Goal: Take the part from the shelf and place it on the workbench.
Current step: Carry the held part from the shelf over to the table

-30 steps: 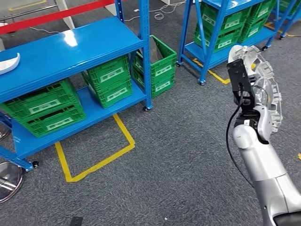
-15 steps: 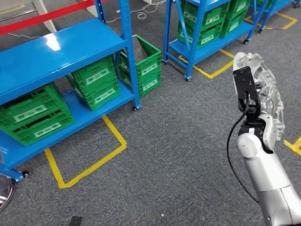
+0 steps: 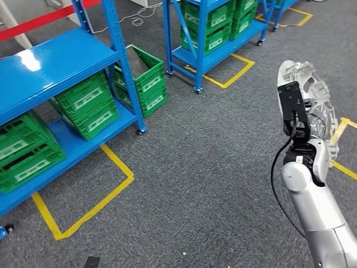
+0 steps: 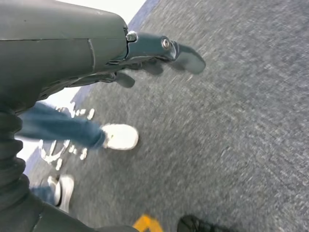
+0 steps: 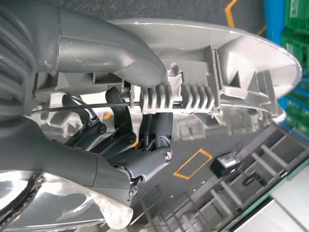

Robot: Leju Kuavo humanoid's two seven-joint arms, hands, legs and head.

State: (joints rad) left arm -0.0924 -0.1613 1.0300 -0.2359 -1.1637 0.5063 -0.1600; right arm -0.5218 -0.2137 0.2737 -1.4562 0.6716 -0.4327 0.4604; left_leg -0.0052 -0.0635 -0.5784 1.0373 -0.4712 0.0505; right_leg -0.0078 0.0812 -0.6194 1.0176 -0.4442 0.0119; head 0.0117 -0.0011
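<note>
My right hand (image 3: 309, 120) is raised at the right of the head view and holds a silver-white ribbed plastic part (image 3: 319, 95) upright above the grey carpet. In the right wrist view the same part (image 5: 233, 63) lies across the hand (image 5: 120, 140), with the thumb on one side and the dark fingers (image 5: 153, 145) curled onto its ribbed inner face. My left hand (image 4: 120, 53) hangs over the carpet with its fingers (image 4: 182, 53) stretched out and nothing in them.
A blue shelf rack (image 3: 50, 61) with green crates (image 3: 86, 103) stands at the left, and another rack (image 3: 202, 33) at the back. Yellow floor tape (image 3: 84, 212) marks bays. A person's legs and white shoes (image 4: 118, 137) stand near my left hand.
The camera has turned to the right: the shelves and floor tape have slid left across the picture. My right hand still holds the part, a little lower in the frame.
</note>
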